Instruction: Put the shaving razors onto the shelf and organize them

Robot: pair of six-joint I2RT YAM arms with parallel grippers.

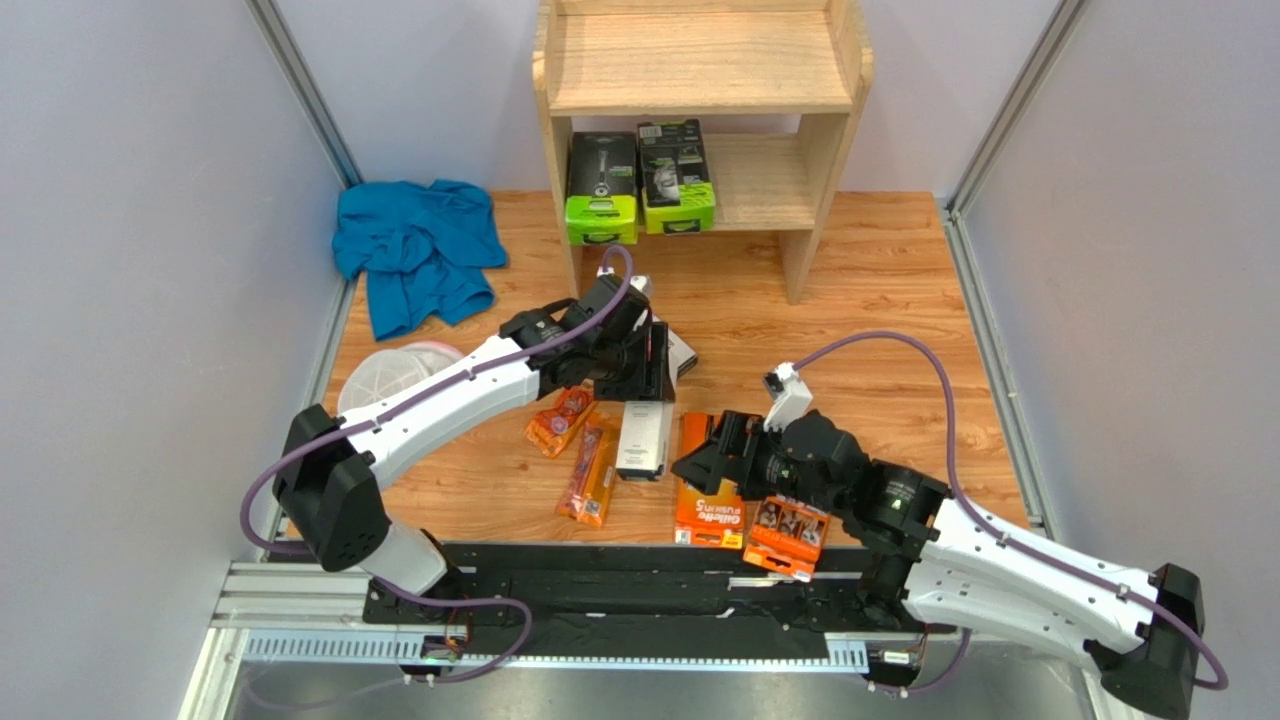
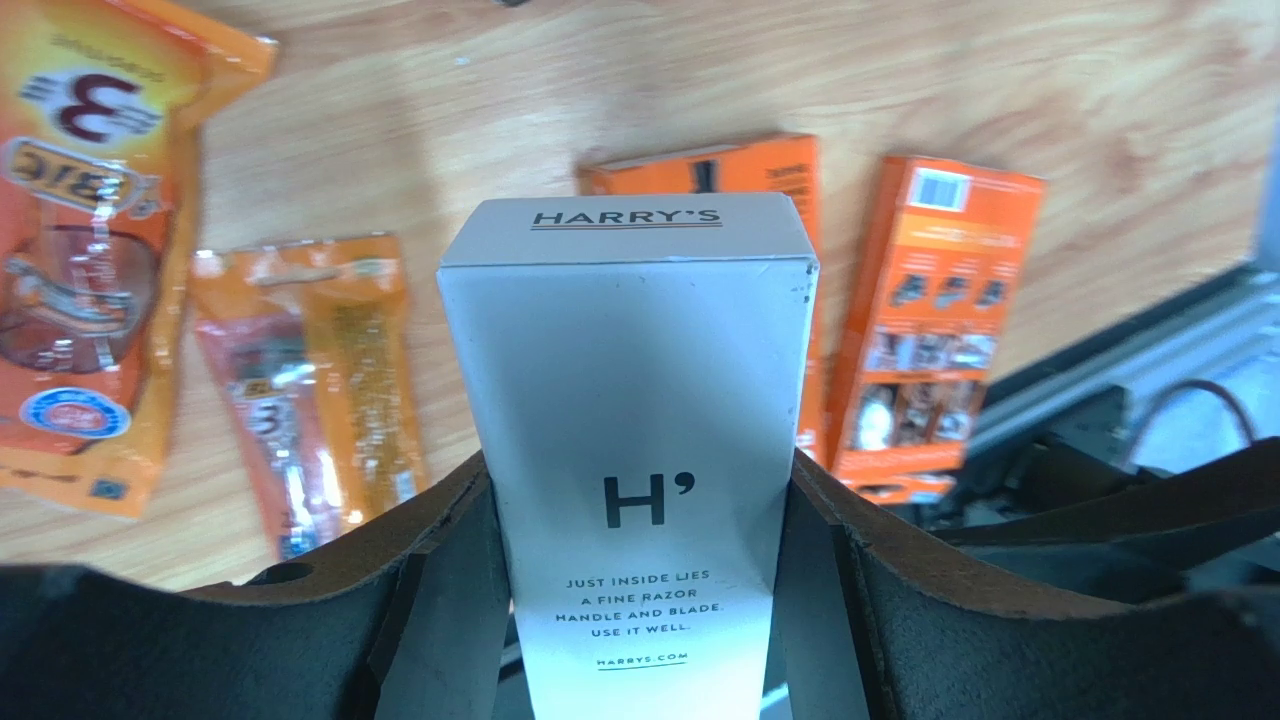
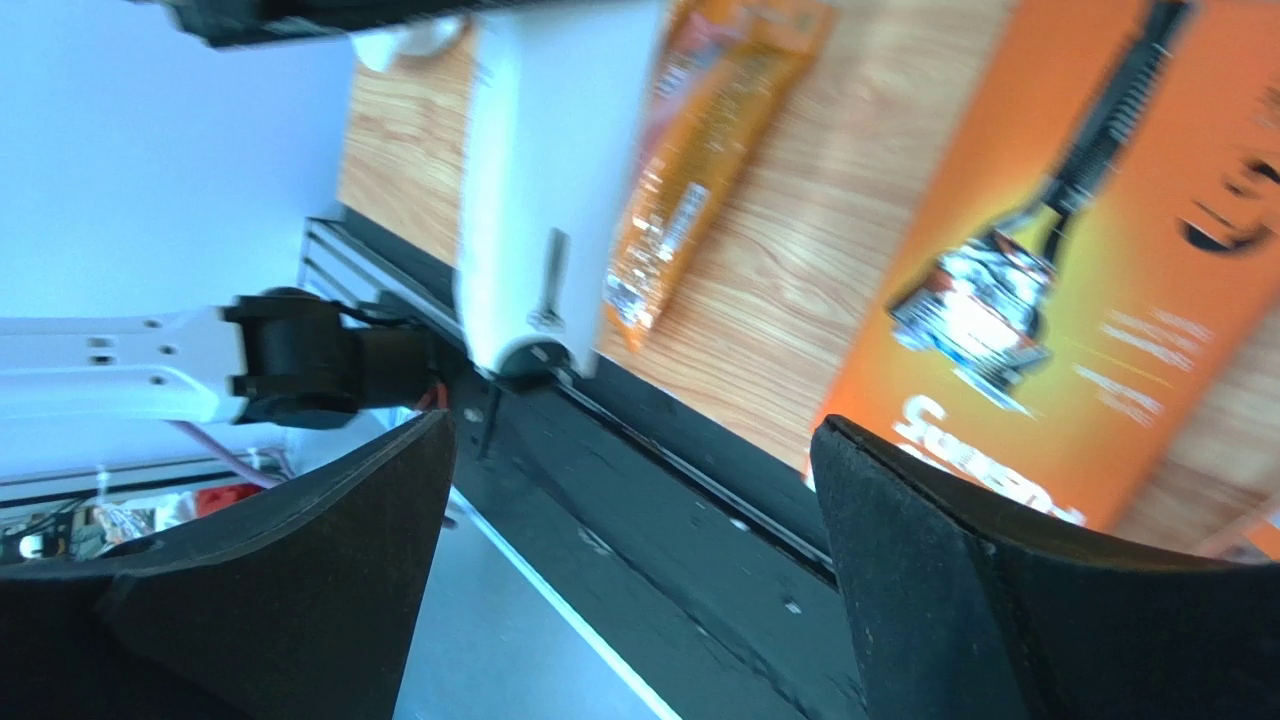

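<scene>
My left gripper is shut on the long white HARRY'S box, its fingers clamping the box's sides in the left wrist view; the box points toward the near edge. A second white box lies partly hidden behind that gripper. Two narrow orange blister packs lie left of the held box. Two flat orange boxes lie to its right. My right gripper is open and empty over one flat orange box. The wooden shelf stands at the back.
Two black-and-green packs stand on the shelf's lower tier. A blue cloth lies at back left, white mesh discs left of my left arm. A black rail runs along the near edge. Grey walls close both sides.
</scene>
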